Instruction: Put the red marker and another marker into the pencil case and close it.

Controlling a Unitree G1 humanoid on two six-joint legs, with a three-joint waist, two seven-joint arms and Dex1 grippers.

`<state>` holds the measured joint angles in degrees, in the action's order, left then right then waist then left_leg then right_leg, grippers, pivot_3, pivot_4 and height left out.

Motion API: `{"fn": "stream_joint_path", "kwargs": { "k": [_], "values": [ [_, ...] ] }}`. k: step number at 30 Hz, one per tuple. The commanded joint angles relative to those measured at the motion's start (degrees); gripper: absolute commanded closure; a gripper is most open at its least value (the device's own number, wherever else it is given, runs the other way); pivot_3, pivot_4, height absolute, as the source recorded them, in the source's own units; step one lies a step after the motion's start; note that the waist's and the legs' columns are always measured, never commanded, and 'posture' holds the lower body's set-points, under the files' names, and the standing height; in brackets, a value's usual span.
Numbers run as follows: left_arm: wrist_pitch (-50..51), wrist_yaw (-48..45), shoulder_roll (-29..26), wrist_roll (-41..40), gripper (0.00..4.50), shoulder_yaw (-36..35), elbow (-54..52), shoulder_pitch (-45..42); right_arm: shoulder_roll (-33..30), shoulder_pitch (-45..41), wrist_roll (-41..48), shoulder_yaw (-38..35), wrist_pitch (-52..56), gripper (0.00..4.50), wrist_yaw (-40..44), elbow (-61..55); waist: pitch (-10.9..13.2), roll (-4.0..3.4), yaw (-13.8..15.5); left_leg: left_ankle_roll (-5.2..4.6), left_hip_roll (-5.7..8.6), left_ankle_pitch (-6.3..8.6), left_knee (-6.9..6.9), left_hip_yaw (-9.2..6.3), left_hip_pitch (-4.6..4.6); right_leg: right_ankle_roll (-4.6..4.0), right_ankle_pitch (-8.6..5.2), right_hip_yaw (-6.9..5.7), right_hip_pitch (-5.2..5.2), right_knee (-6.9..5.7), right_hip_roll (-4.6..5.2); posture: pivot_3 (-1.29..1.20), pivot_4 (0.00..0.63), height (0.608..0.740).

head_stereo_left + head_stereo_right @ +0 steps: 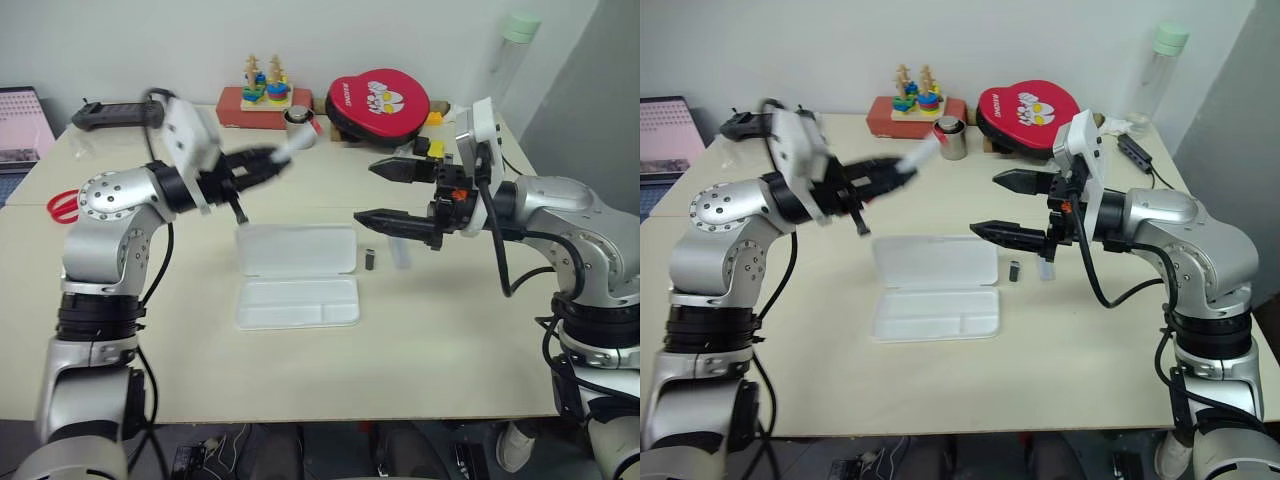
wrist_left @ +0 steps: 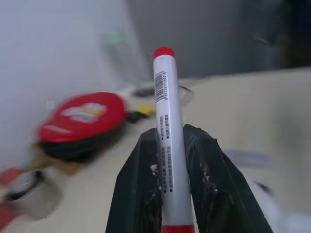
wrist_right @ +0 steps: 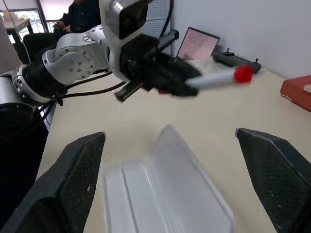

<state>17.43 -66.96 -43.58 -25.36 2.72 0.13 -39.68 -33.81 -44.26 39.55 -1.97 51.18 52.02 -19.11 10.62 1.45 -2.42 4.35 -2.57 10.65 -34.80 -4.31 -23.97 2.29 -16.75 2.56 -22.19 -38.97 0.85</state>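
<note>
The pale tabletop [image 1: 450, 340] carries the pencil case [image 1: 298, 276], which lies open near the middle with its lid folded flat beside the tray, both halves showing bare white plastic. Above the case's left end, the left pincer [image 1: 268, 160] is clamped tight on the red marker [image 2: 166, 136]: in the left wrist view the white barrel with its printed label runs up between the two black fingers [image 2: 138, 194], the red tail end sticking out past the tips and well clear of the tabletop. Facing it from the other side, the right pincer [image 1: 372, 192] hangs in the air with its two fingers spread wide, one above the other, gripping nothing and touching nothing; the right wrist view looks between those fingers down onto the open case and across to the held marker. Just right of the case's lid lies a tiny black piece [image 1: 369, 259], and beside that, partly hidden under the lower right finger, a pale stubby thing that may be the other marker [image 1: 400, 257], though too little shows to be sure. At the far edge stand a red round pouch [image 1: 378, 102], a metal cup [image 1: 299, 127] and a small stacking toy [image 1: 265, 88].
</note>
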Motion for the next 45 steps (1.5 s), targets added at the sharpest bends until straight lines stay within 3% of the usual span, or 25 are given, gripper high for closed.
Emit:
{"fn": "stream_joint_path", "kwargs": {
  "k": [1, 6, 18, 20, 22, 28, 31, 35, 37, 41, 45],
  "values": [
    [0.8, -7.4, -4.4, 3.3, 4.08, 5.3, -3.8, 1.2, -2.1, 0.8, 0.7, -1.8, -0.9, 0.0, -0.4, -2.4, 0.0, -0.01, -0.4, 0.0, -0.06, 0.0, 0.0, 0.0, 0.01, -0.02, -0.02, 0.01, -0.01, 0.0, -0.07, 0.0, 0.15, 0.74],
    [-4.9, -8.5, -5.6, 12.5, 4.08, 11.0, 1.8, 2.3, -3.6, 3.7, 0.2, -1.3, -1.0, 0.0, -2.2, -4.3, 0.0, -0.03, -0.7, -0.05, -0.19, -0.03, -0.02, -0.02, 0.07, 0.22, -0.17, 0.08, -0.02, -0.04, -0.24, 0.0, 0.15, 0.74],
    [-8.0, -8.6, -1.9, 17.6, 4.08, 13.3, 6.3, 3.8, -5.2, 9.7, 0.0, 1.3, -0.6, 0.0, -4.0, -7.8, 0.0, -0.02, 0.0, -0.07, -0.18, -0.03, -0.03, -0.01, -0.06, 0.21, -0.19, 0.09, -0.06, 0.0, -0.23, 0.0, 0.15, 0.74],
    [-8.9, -7.8, -1.8, 19.6, 3.38, 13.6, 7.6, 3.6, -5.3, 9.8, 0.1, 1.4, -0.7, 0.0, -4.1, -7.8, 0.0, -0.02, 0.0, -0.07, -0.18, -0.03, -0.05, -0.01, -0.05, 0.22, -0.19, 0.09, -0.06, 0.0, -0.23, 0.0, 0.15, 0.74],
    [-8.9, -7.6, -1.5, 20.1, 3.16, 13.4, 8.1, 3.7, -5.4, 9.8, 0.3, 1.4, -0.7, 0.0, -4.2, -7.9, 0.0, -0.02, 0.1, -0.07, -0.18, -0.03, -0.05, -0.01, -0.04, 0.22, -0.19, 0.09, -0.06, -0.01, -0.23, 0.0, 0.15, 0.74],
    [-7.4, -7.1, -0.7, 20.3, 1.83, 13.1, 6.0, 4.4, -5.4, 9.8, 0.2, 1.6, -1.0, 0.0, -4.3, -7.4, 0.0, -0.02, 0.2, -0.07, -0.18, -0.03, -0.06, -0.02, -0.04, 0.23, -0.18, 0.09, -0.05, -0.01, -0.23, 0.0, 0.15, 0.74],
    [-3.6, -6.2, 1.8, 15.6, 1.2, 10.7, 2.3, 4.5, -5.1, 10.2, -0.9, 2.2, 0.1, 0.0, -6.1, -6.2, 0.0, -0.02, 0.3, -0.07, -0.18, -0.03, -0.05, -0.02, -0.04, 0.23, -0.18, 0.09, -0.05, -0.01, -0.23, 0.0, 0.15, 0.74],
    [4.8, -1.1, 9.1, 4.9, 0.52, 4.6, -5.1, 4.0, -3.3, 10.9, -8.6, 5.7, 1.2, 0.0, -14.6, -0.4, 0.0, -0.01, 0.6, -0.07, -0.18, -0.03, -0.12, -0.02, -0.06, 0.24, -0.18, 0.08, -0.03, -0.02, -0.22, 0.0, 0.15, 0.74],
    [6.7, 1.7, 11.1, 3.4, 0.1, 3.1, -7.2, 3.9, -1.4, 10.8, -11.9, 6.6, 3.7, 0.0, -20.4, 2.6, 0.0, 0.01, 0.7, -0.06, -0.17, -0.04, -0.13, -0.03, -0.06, 0.27, -0.16, 0.08, -0.01, -0.02, -0.22, 0.0, 0.15, 0.74],
    [6.9, 8.1, 14.5, 3.8, 0.02, 1.2, -7.8, 3.7, 5.1, 11.3, -19.0, 6.9, 5.2, 0.0, -32.1, 9.5, 0.0, 0.0, 0.4, -0.07, -0.16, -0.04, -0.13, -0.03, 0.01, 0.26, -0.15, 0.12, -0.01, -0.07, -0.23, 0.0, 0.15, 0.74],
    [7.1, 11.4, 16.0, 3.8, 0.02, 0.4, -7.8, 3.5, 10.2, 12.2, -22.9, 6.0, 2.8, 0.0, -37.7, 14.8, 0.0, 0.0, 0.5, -0.06, -0.16, -0.04, -0.1, -0.03, 0.02, 0.03, -0.01, 0.13, -0.01, -0.06, -0.24, 0.0, 0.15, 0.74]
  ]
}}
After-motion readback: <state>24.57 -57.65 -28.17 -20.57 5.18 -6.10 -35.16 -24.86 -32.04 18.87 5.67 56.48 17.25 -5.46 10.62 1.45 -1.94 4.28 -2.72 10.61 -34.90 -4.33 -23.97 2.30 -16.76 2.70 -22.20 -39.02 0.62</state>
